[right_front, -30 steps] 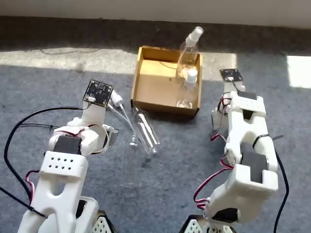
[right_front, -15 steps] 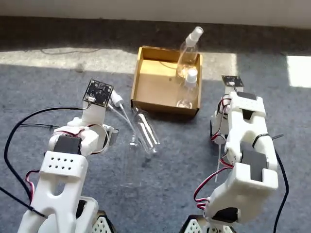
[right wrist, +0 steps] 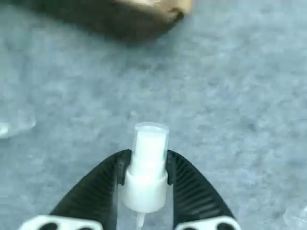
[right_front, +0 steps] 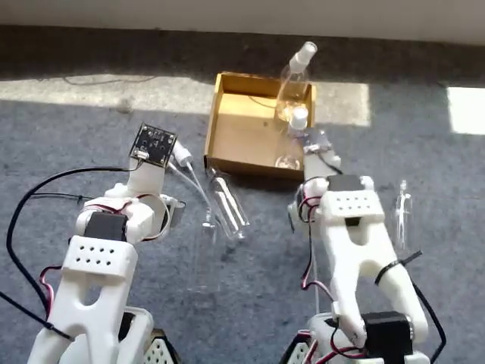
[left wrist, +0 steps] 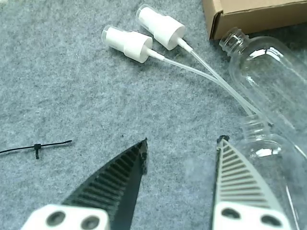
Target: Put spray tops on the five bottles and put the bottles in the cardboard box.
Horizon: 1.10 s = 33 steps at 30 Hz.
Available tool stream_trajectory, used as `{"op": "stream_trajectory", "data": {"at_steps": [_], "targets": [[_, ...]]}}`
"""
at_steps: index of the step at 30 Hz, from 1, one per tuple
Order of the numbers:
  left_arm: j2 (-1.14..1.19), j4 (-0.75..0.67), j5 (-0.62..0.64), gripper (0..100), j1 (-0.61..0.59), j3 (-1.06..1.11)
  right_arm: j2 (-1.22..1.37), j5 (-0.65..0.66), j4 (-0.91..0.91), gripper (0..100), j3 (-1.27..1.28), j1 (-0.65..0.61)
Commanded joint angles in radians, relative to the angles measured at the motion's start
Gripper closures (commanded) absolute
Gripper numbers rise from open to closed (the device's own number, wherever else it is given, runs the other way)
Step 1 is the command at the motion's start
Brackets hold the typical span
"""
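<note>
A cardboard box (right_front: 242,129) sits at the back middle. Two clear bottles with white spray tops are in it, one (right_front: 294,70) leaning on the far right wall, one (right_front: 291,136) at the near right. My right gripper (right wrist: 146,160) is shut on a white spray top (right wrist: 145,172), above the carpet near the box's corner (right wrist: 144,14). My left gripper (left wrist: 182,143) is open over the carpet. Beyond it lie two loose spray tops (left wrist: 127,42) (left wrist: 160,26) and two topless bottles (left wrist: 268,81) (left wrist: 273,158). In the high view one open bottle (right_front: 227,201) lies in front of the box.
Another clear bottle (right_front: 401,208) lies on the carpet to the right of the right arm (right_front: 345,220). A black cable tie (left wrist: 36,148) lies near the left gripper. Black cables trail at the left. Grey carpet covers the floor.
The right arm has swung left toward the box's near right corner, uncovering the bottle on the carpet at the right. The left arm has not moved.
</note>
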Motion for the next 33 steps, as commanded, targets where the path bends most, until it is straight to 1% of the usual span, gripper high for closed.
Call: {"op": "stream_trajectory", "data": {"at_steps": [1,4,8,11,14,16,21,23,26,28,31,33], "targets": [[-0.025,-0.014,-0.005,79,0.015,-0.004,-0.051,-0.034,-0.016,99.5,0.018,-0.119],[-0.025,-0.015,-0.005,79,0.015,-0.004,-0.051,-0.094,-0.016,99.5,0.018,-0.168],[-0.025,-0.015,-0.005,79,0.015,-0.004,-0.051,-0.172,-0.019,98.5,0.018,-0.199],[-0.025,-0.015,-0.005,79,0.015,-0.004,-0.051,-0.203,-0.051,90.6,0.018,-0.209],[-0.025,-0.015,-0.005,79,0.015,-0.004,-0.051,-0.215,-0.071,83.0,0.019,-0.209],[-0.025,-0.015,-0.005,79,0.015,-0.004,-0.053,-0.213,-0.071,80.4,0.019,-0.209],[-0.025,-0.015,-0.005,79,0.015,-0.004,-0.062,-0.209,-0.065,80.0,0.019,-0.206],[-0.025,-0.015,-0.005,79,0.015,-0.004,-0.065,-0.206,-0.022,80.0,0.013,-0.188],[-0.025,-0.014,-0.005,79,0.015,-0.004,-0.101,-0.141,0.153,80.0,-0.111,-0.079],[-0.025,-0.014,-0.005,79,0.015,-0.004,-0.113,-0.086,0.259,80.0,-0.219,0.059],[-0.025,-0.015,-0.005,79,0.015,-0.004,-0.087,0.015,0.325,79.6,-0.380,0.278],[-0.025,-0.015,-0.005,79,0.015,-0.004,-0.038,0.083,0.343,79.5,-0.464,0.387]]}}
